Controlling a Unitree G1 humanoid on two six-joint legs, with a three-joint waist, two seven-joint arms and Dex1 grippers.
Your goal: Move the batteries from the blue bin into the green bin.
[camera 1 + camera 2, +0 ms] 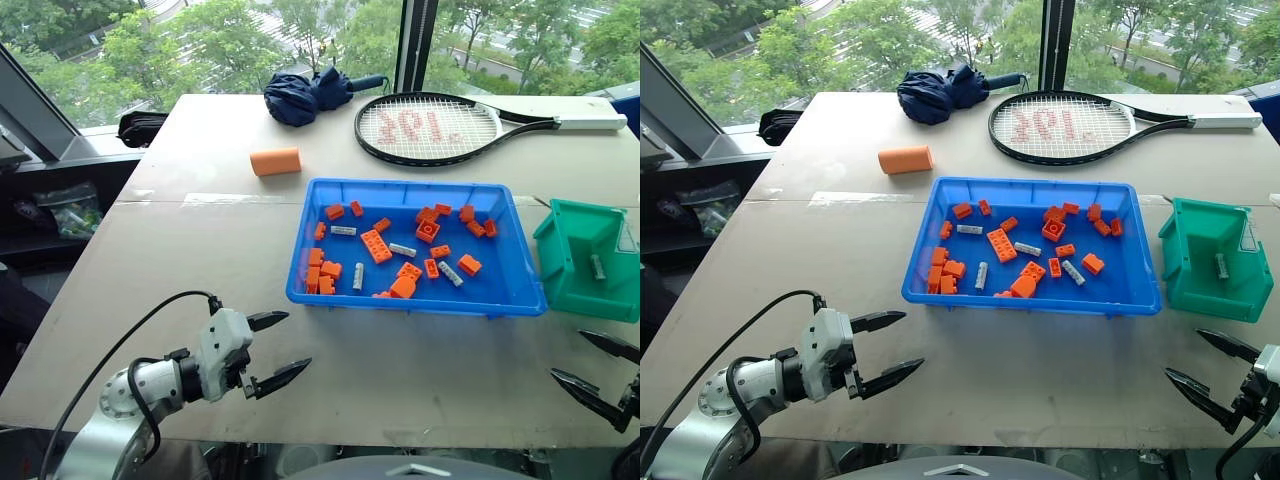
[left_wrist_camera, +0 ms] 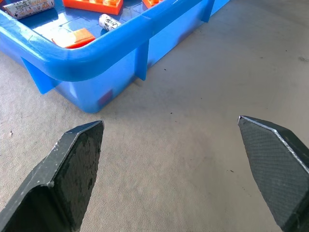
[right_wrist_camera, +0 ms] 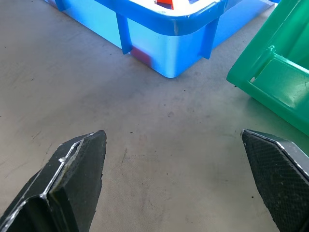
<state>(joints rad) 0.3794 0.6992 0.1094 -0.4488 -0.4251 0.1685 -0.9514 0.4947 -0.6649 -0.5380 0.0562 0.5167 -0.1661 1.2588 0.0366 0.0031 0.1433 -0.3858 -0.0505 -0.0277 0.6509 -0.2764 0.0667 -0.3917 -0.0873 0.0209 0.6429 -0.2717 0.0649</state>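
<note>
Batteries: small silver-grey metal cylinders [image 1: 402, 249] lie scattered in the wide shallow bright blue plastic bin [image 1: 415, 296], mixed among orange plastic toy bricks [image 1: 376, 245]; one more [image 1: 598, 266] sits inside the small teal-green plastic bin [image 1: 585, 260] just beside it.
Surroundings: orange foam cylinder [image 1: 275, 161], black tennis racket [image 1: 440, 128] and folded navy umbrella [image 1: 310, 95] farther back on the grey desk [image 1: 200, 260].
Jaws: left gripper [image 1: 270, 348] and right gripper [image 1: 598, 371] both released, empty, over bare desk.
Cut off: right gripper by the frame edge.

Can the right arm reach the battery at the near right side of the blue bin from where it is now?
Probably yes. The right pincer is open over bare table, near the blue bin. That battery lies flat with orange bricks close beside it, so only the bin's low rim and those bricks stand between.
</note>
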